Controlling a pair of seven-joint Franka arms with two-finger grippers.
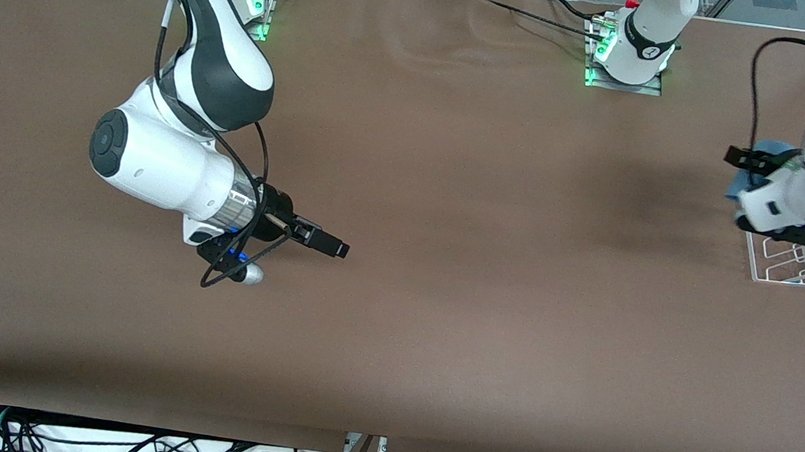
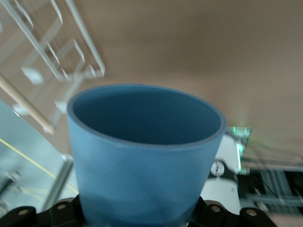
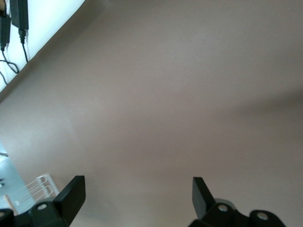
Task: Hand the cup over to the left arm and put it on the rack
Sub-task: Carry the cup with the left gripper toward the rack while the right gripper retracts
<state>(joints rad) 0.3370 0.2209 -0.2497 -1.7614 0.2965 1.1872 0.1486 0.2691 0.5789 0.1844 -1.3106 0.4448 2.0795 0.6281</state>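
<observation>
We carry the cup (image 2: 142, 156) clamped in our left gripper's (image 1: 747, 161) jaws, on its way to the rack (image 1: 792, 263); our right gripper (image 1: 325, 242) moves wide-jawed over the bare surface (image 1: 440, 298)

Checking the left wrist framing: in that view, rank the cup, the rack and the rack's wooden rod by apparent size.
1. cup, largest, though nearest the camera.
2. rack.
3. wooden rod.

No text, label, brand or number can be read on anything here.
</observation>
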